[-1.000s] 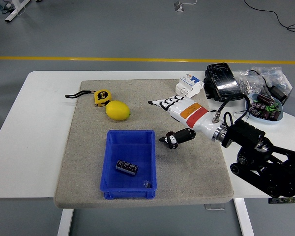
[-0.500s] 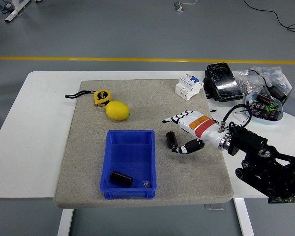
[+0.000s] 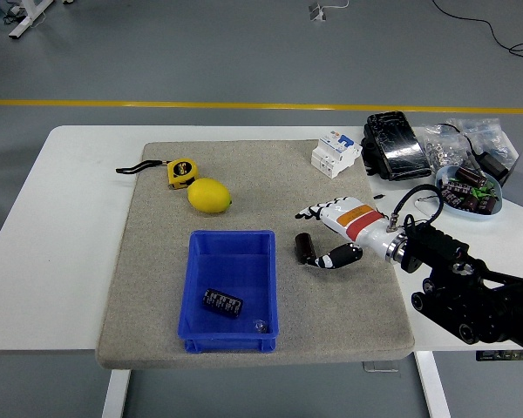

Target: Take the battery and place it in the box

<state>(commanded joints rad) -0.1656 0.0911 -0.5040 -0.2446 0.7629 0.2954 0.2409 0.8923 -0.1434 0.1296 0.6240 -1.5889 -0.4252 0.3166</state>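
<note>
Battery beside the hand, box to the left

Battery (image 3: 304,246), a dark cylinder, lies on the grey mat (image 3: 157,287) just right of the blue box (image 3: 268,261), well back from the tabletop's (image 3: 70,218) front edge. The right hand (image 3: 329,235) brackets it, fingers relaxed and spread, thumb (image 3: 338,258) low beside it, holding nothing. That placement seems to suit a sideways grasp. Another dark battery-like cell (image 3: 223,302) already lies inside the box.
</note>
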